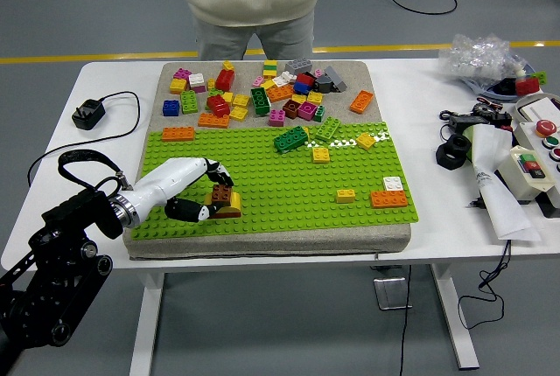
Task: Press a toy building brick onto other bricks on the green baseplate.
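Pressing brown brick (pixel 220 194) onto yellow brick (pixel 229 211) on baseplate (pixel 289 184) | left hand (pixel 194 191) curled around brick, apparently gripping | next: push straight down, then release.

Baseplate (pixel 280 184) middle lies open; loose bricks (pixel 262 92) crowd beyond

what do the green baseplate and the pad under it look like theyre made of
Green baseplate: looks like rigid moulded plastic, bright and even in colour, with a regular grid of studs. Pad beneath: seemingly a soft foam or felt-like mat, beige and matte, with rounded corners and a thick edge; the exact material is unclear.
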Controlling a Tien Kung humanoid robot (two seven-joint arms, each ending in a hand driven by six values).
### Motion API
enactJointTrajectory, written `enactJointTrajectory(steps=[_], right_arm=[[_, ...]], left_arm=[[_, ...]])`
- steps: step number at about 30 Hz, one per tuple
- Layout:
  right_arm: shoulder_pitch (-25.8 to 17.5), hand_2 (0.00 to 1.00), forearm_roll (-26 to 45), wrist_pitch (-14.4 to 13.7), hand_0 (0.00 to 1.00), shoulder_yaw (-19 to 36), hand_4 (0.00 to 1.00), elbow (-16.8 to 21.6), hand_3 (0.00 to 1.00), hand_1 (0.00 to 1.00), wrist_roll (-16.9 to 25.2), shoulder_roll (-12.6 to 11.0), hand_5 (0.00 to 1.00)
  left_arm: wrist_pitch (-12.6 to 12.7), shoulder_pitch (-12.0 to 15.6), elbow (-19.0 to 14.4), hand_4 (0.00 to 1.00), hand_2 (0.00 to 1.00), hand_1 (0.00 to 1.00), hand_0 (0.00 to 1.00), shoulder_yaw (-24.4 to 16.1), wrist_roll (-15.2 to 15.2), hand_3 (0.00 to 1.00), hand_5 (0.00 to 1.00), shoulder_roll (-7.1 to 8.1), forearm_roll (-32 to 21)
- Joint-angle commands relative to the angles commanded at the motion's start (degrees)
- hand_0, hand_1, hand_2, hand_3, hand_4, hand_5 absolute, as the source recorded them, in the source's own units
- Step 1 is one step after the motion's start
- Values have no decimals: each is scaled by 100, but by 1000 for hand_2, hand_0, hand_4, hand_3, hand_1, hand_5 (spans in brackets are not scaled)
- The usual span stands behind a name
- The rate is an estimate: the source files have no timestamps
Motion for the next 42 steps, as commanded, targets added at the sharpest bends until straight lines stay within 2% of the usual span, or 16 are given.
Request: enactJointTrajectory(steps=[9, 10, 15, 16, 42], right_arm=[[1, 755, 15, 0, 803, 2, 998, 0, 745, 732, 6, 0, 667], [1, 754, 16, 1, 802, 4, 998, 0, 743, 732, 6, 0, 667], [5, 754, 23, 0, 802, 10, 998, 0, 743, 732, 7, -1, 667], [5, 754, 23, -1, 802, 11, 998, 0, 744, 732, 7, -1, 667], [3, 753, 31, -33, 803, -8, 998, 0, 742, 731, 2, 8, 665]], left_arm=[[-18, -9, 46, 546, 554, 701, 795, -4, -3, 611, 2, -17, 0], [-24, -11, 51, 588, 564, 741, 847, -3, -4, 623, 2, -18, 0], [-15, -21, 84, 588, 564, 741, 847, -5, -1, 623, 2, -25, 0], [-14, -22, 87, 626, 575, 750, 860, -5, -1, 638, 2, -26, 0], [-22, -41, 148, 681, 616, 763, 889, -30, 4, 683, 2, -34, 0]])
